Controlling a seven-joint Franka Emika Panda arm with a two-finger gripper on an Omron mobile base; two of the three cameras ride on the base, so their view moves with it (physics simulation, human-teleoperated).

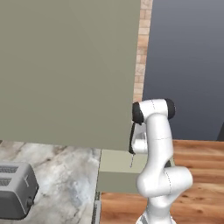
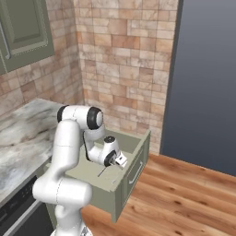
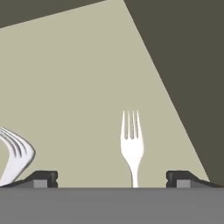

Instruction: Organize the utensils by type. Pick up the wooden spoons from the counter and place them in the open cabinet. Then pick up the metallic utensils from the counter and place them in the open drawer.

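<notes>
You can't see either fork whole in the hand view: the middle fork point(image 3: 132, 144) loses its handle at the bottom, and the second fork point(image 3: 16, 153) runs off the left edge. The toaster point(image 1: 15, 189) is clipped at the left too.

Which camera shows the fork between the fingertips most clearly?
The hand view: the fork lies tines-up on the drawer floor, between the open gripper. In the right base view it is a thin sliver; the left shows a faint line.
</notes>
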